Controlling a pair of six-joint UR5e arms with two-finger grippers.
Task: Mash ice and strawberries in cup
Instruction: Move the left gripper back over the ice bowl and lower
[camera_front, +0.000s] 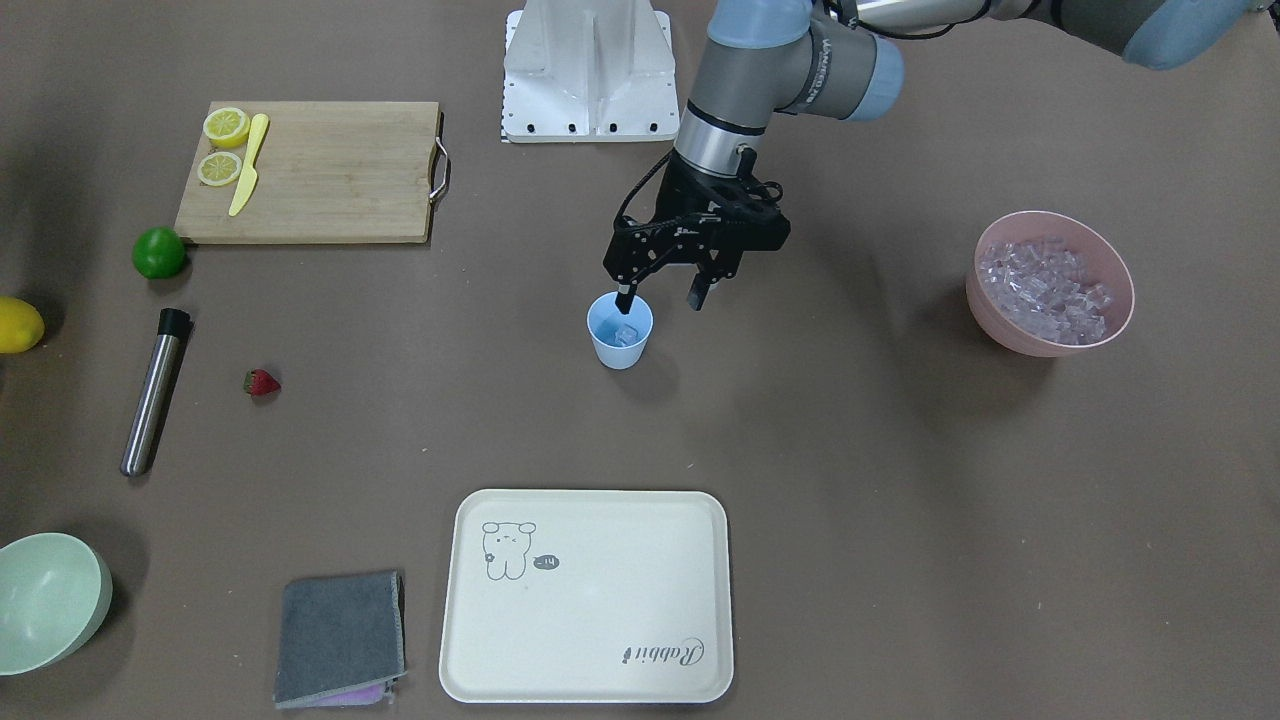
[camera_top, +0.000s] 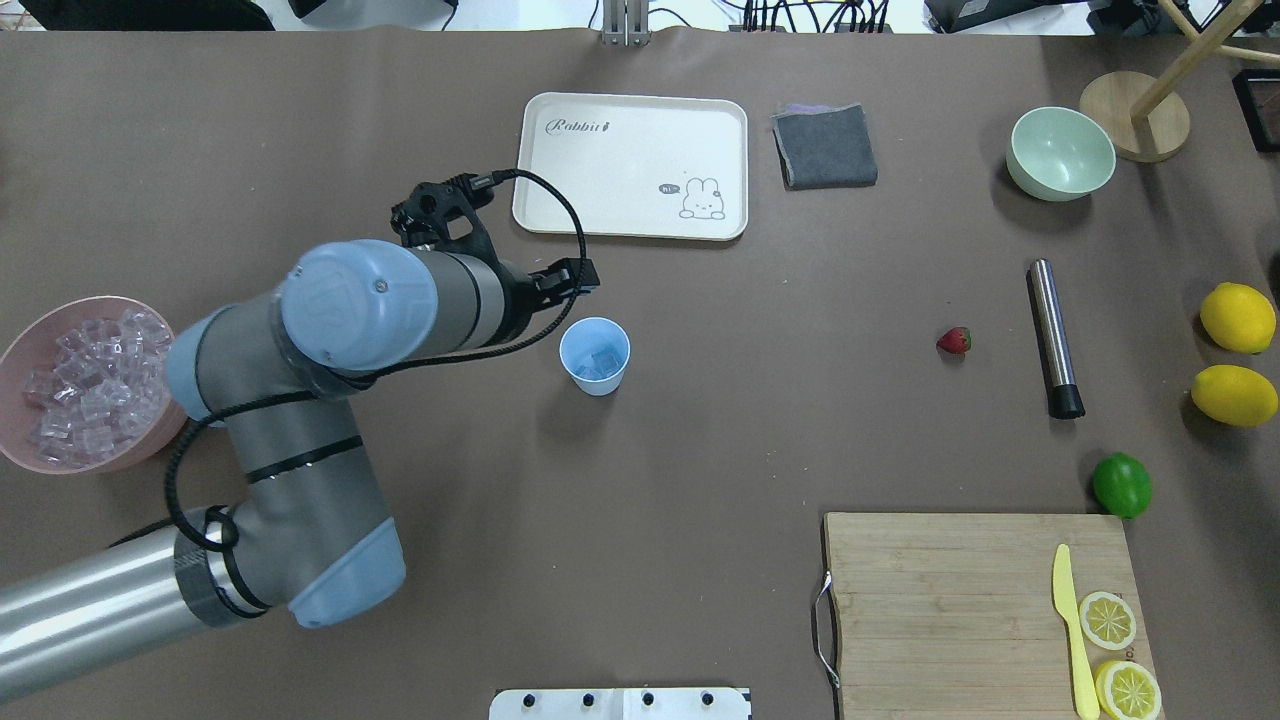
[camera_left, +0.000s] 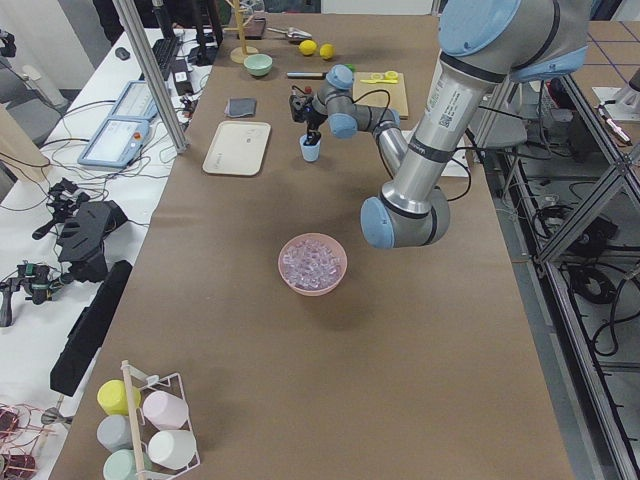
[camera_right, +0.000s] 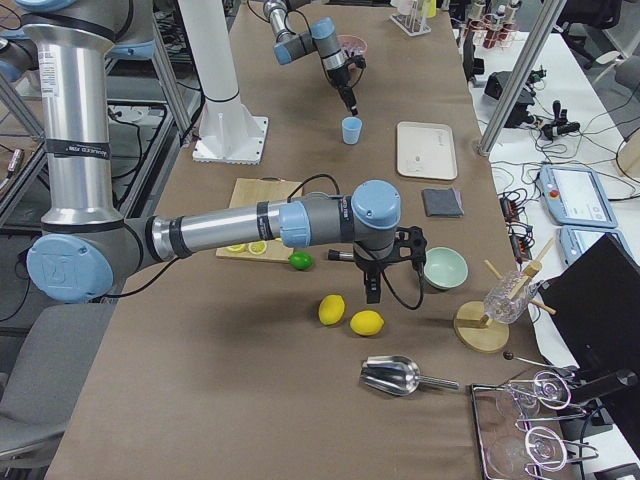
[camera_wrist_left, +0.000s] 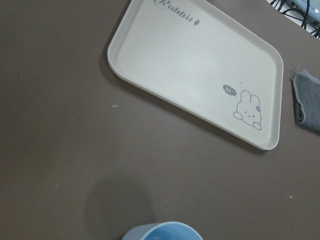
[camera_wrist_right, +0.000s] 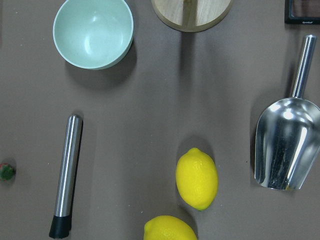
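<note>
— Whereabouts of the small light-blue plastic cup (camera_front: 620, 330)?
— Upright at mid-table, holding clear glassy ice cubes (camera_front: 626, 333); well apart from the small red strawberry with green cap (camera_front: 261, 382), lying on bare table near the steel cylindrical muddler with black tip (camera_front: 155, 392); cream rectangular tray with rabbit drawing (camera_front: 600, 620) on the side away from the robot
— And the left gripper (camera_front: 661, 299)?
— Moving above the cup's rim, both black fingertips off to its tray side; jaws spread wide, gripping nothing
— More ice anywhere?
— Heaped in the wide pink plastic bowl (camera_front: 990, 322), off toward the robot's left
— And the right gripper (camera_right: 372, 290)?
— Hanging near two yellow lemons (camera_right: 331, 309); seen only from the side, so impossible to tell whether parted or closed
</note>
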